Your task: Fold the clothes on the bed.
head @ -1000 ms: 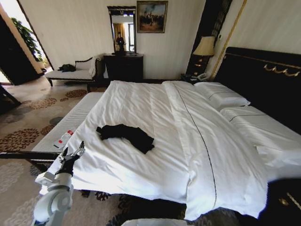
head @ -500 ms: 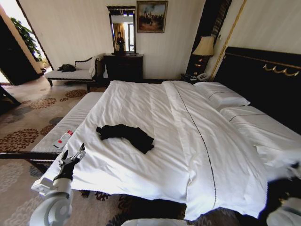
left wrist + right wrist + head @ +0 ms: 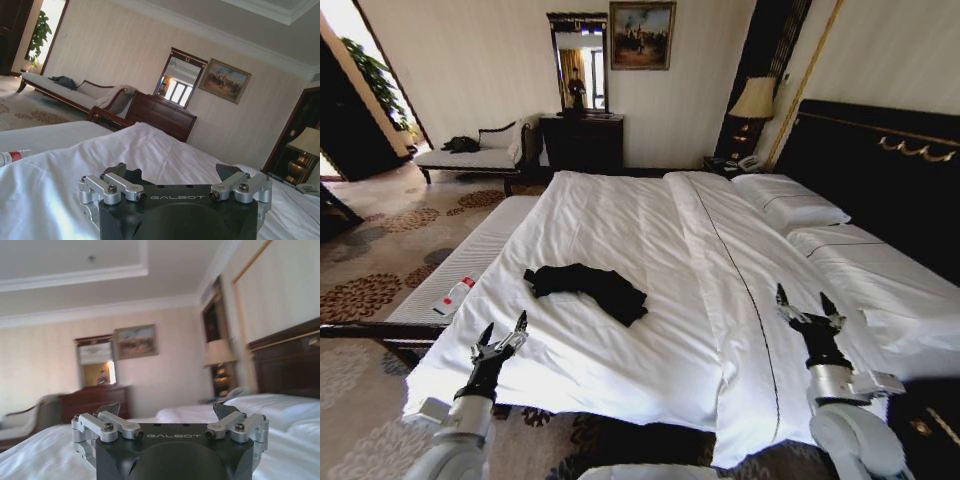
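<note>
One black T-shirt (image 3: 588,288) lies crumpled in a heap on the bed (image 3: 650,300), on the white duvet's left half, lettering hidden in the folds. Two grippers are up at the near edge: my left gripper (image 3: 503,338) off the duvet's left corner, jaws spread; my right gripper (image 3: 807,306) over the right side, jaws spread too. Two pillows (image 3: 790,205) sit by the headboard.

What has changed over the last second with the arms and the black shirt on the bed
The left gripper has moved right and slightly back along the bed's near edge, fingers spread. The right gripper has risen into sight over the duvet, also open. Neither has taken hold of anything. The black T-shirt lies crumpled where it was.
</note>
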You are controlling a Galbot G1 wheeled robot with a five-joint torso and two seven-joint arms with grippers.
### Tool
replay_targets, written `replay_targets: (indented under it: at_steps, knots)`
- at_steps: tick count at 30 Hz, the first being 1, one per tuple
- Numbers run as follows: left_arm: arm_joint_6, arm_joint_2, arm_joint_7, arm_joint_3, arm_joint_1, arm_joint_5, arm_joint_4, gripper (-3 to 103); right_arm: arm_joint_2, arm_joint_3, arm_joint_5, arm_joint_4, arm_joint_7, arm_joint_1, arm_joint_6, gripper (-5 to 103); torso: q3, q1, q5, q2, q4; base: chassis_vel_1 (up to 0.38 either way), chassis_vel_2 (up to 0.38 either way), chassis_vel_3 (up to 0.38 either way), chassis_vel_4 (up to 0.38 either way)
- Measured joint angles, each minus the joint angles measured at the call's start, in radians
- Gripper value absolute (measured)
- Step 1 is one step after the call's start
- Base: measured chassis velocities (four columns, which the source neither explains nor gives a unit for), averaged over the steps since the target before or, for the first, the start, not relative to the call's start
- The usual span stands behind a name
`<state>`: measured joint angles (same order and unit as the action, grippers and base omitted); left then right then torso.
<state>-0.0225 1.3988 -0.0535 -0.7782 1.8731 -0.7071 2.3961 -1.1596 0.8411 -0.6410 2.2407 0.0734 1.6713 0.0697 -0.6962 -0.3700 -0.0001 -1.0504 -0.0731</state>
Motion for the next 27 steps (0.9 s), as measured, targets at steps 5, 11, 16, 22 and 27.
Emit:
replay_targets:
  at_steps: [5, 11, 16, 22, 27]
  knots:
    - [-0.002, 0.013, 0.007, 0.009, 0.026, 0.028, 0.042, 100, 0.051, -0.101, 0.076, 0.035, 0.021, -0.005, -0.029, 100, 0.0, 0.0, 0.0002, 0.0, 0.0001, 0.0, 0.0, 0.0, 0.0]
    - [-0.036, 0.012, 0.026, 0.008, 0.043, 0.048, 0.072, 100, 0.03, -0.146, 0.352, 0.055, 0.038, 0.055, 0.025, 100, 0.0, 0.0, 0.0001, 0.0, -0.0002, 0.0, 0.0, 0.0, 0.0]
    - [-0.03, 0.024, 0.044, 0.007, 0.055, 0.103, 0.078, 100, -0.005, -0.177, 0.426, 0.078, 0.077, 0.105, 0.052, 100, 0.0, 0.0, 0.0001, 0.0, -0.0003, 0.0, 0.0, 0.0, 0.0]
    - [-0.034, 0.035, 0.05, 0.009, 0.061, 0.139, 0.083, 100, -0.014, -0.194, 0.283, 0.102, 0.112, 0.116, 0.043, 100, 0.0, 0.0, 0.0001, 0.0, -0.0001, 0.0, 0.0, 0.0, 0.0]
    - [-0.065, 0.027, 0.062, 0.009, 0.061, 0.092, 0.098, 100, -0.019, -0.194, 0.154, 0.11, 0.127, 0.112, 0.03, 100, 0.0, 0.0, 0.0001, 0.0, -0.0001, 0.0, 0.0, 0.0, 0.0]
